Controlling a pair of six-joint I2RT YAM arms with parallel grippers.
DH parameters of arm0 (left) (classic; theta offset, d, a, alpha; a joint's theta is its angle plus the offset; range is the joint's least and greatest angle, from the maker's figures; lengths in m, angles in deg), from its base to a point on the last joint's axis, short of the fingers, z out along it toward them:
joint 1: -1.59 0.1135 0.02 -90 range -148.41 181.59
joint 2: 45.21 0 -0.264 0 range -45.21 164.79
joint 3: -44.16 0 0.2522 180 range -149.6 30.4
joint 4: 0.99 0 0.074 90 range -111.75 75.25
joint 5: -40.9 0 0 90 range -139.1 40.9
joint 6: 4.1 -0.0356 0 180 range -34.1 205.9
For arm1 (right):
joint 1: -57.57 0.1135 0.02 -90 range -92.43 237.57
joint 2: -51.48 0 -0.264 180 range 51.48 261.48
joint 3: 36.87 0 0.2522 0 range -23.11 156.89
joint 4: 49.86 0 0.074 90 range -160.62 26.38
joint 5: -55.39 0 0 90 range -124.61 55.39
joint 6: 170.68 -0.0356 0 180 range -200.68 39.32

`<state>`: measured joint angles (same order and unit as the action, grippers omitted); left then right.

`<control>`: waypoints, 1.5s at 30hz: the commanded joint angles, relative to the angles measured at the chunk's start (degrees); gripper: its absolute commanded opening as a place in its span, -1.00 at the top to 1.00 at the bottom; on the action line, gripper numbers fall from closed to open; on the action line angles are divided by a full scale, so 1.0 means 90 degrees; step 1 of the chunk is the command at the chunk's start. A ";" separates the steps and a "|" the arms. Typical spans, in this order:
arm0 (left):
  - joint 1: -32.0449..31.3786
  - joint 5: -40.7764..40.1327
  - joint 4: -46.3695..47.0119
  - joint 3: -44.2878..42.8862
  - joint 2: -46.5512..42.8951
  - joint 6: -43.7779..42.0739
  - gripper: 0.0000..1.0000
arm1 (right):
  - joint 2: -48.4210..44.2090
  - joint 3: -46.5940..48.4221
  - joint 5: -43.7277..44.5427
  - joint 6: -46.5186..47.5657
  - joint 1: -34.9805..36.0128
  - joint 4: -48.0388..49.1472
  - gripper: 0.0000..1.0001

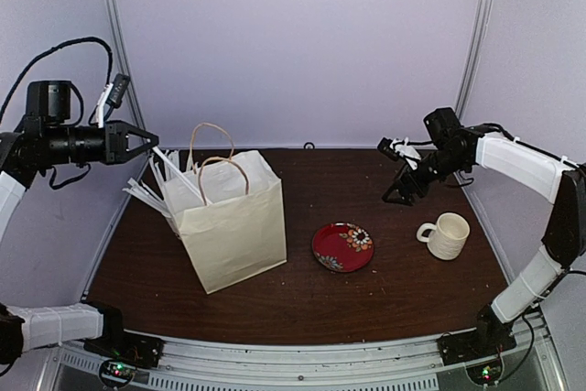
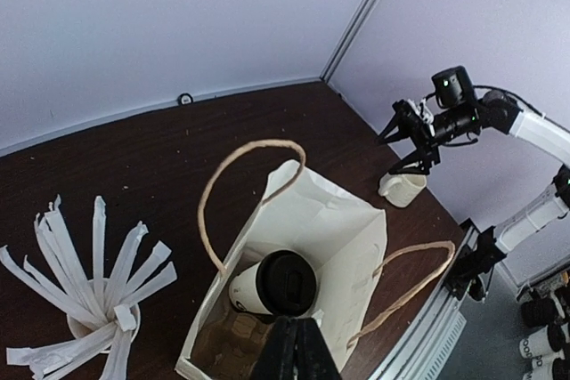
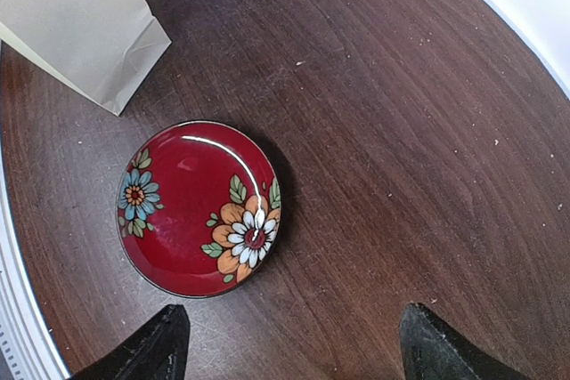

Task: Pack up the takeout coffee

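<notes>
the takeout coffee [image 2: 272,287] in the bag [image 2: 331,227] looks light and crushable, best held gently round its paper wall; left tool [image 2: 294,322] pinched on a white stick, right tool [image 3: 294,337] spread wide.

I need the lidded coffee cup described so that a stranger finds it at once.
Find the cream paper bag with twisted handles standing on the left of the dark wooden table. Look into its open top: the white paper cup with a round black plastic lid sits inside. The paper cup outside the bag holds white sticks and has no lid.
</notes>
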<state>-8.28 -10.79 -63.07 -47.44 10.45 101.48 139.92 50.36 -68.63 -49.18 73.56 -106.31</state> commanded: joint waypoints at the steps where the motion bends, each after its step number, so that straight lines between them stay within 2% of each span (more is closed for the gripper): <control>1: -0.1071 -0.1208 -0.0482 -0.0118 0.0548 -0.0766 1.00 | 0.0084 0.0106 0.0006 -0.0014 0.0011 -0.0085 -0.69; 6: -0.1882 -0.1994 -0.0822 -0.0317 0.1218 -0.1085 1.00 | 0.0072 0.0201 -0.0025 -0.0034 0.0011 -0.0189 -0.69; 11: -0.2190 -0.2032 -0.1017 -0.0507 0.1816 -0.1262 0.97 | -0.0044 0.0225 -0.0024 0.0015 0.0011 -0.0237 -0.69; 15: -0.2290 -0.2152 -0.1067 -0.0702 0.2012 -0.1334 0.33 | -0.0054 0.0246 -0.0034 0.0024 0.0011 -0.0292 -0.69; 22: -0.2292 -0.3000 -0.0809 -0.1140 0.1566 -0.1592 -0.25 | -0.0290 0.1041 0.0499 0.0082 0.0011 -0.0759 -0.70; 26: -0.2292 -0.4234 -0.0183 -0.1076 0.1096 -0.2069 -0.72 | -0.0532 0.1905 0.1290 -0.0010 -0.0039 -0.0916 -0.73; 29: -0.2292 -0.5608 0.0466 -0.0880 0.0845 -0.2240 -0.94 | -0.0555 0.2463 0.1705 -0.0649 -0.0229 -0.0869 -0.88; 30: -0.2292 -0.6001 0.0715 -0.0767 0.0794 -0.2276 -0.95 | -0.0575 0.2592 0.1776 -0.0941 -0.0312 -0.0844 -0.97; 32: -0.2283 -0.6660 0.1335 -0.0461 0.0686 -0.2296 -0.95 | -0.0668 0.2765 0.2028 -0.1502 -0.0442 -0.0688 -0.99; 34: -0.2261 -0.7524 0.1926 -0.0063 0.0626 -0.2254 -0.95 | -0.0848 0.2748 0.2610 -0.1962 -0.0458 -0.0394 -0.99; 37: -0.2034 -0.8127 0.2212 0.0122 0.0698 -0.1824 -0.95 | -0.1065 0.2609 0.3768 -0.2532 -0.0453 0.0027 -0.99; 40: -0.1797 -0.8068 0.2088 0.0186 0.0829 -0.1316 -0.95 | -0.1282 0.2440 0.4269 -0.2597 -0.0458 0.0138 -0.99; 45: -0.1564 -0.7528 0.1915 0.0287 0.1138 -0.1039 -0.95 | -0.1533 0.2084 0.4048 -0.2704 -0.0466 0.0242 -0.99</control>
